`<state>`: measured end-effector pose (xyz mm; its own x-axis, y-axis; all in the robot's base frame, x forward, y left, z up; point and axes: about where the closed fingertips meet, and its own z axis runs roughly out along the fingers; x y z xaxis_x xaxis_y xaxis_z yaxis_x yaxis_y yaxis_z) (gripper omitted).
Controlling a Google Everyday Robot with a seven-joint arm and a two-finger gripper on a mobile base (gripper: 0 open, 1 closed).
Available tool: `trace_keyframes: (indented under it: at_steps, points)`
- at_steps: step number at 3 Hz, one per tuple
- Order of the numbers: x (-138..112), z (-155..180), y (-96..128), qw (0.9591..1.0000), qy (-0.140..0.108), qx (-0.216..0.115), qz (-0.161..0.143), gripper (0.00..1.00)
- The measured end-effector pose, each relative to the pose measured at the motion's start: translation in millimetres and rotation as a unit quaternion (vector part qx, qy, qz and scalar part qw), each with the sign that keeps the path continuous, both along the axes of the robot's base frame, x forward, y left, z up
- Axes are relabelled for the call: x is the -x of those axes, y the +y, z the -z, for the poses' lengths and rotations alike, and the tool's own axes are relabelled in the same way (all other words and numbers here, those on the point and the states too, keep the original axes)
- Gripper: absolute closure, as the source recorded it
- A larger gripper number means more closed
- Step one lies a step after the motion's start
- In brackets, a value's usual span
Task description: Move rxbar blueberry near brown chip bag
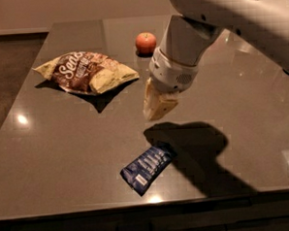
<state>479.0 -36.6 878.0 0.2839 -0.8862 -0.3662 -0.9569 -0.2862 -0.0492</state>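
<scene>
Dark blue wrapping with rows of white lettering is seen on the bar, which is laid flat on the table close to the near edge, a little right of the middle. It is turned askew, with one crimped end toward the near left and the other toward the far right. Its far end is met by the edge of a broad dark shadow cast across the glossy grey-brown top to the right. Two small bright reflections are seen on the top, one at the near edge and one toward the left.

Beyond the bar and apart from it, the pale tan pincer is held pointing downward above the middle of the table. It is closed; the bar is not gripped by it. It is carried on a white wrist and a thick white arm that enters from the upper right.

Farther back and to the left, well apart from the bar, the crinkled brown and pale yellow bag is laid flat, with white script on its face. A small round orange-red fruit is set farther still, right of the bag and just left of the arm.
</scene>
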Motion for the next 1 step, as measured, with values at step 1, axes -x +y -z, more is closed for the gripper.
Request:
trace_keyframes:
  at_steps: [1]
  points:
    - [-6.1, -3.2, 4.6, 1.0000, -0.006, 0.001, 0.006, 0.82]
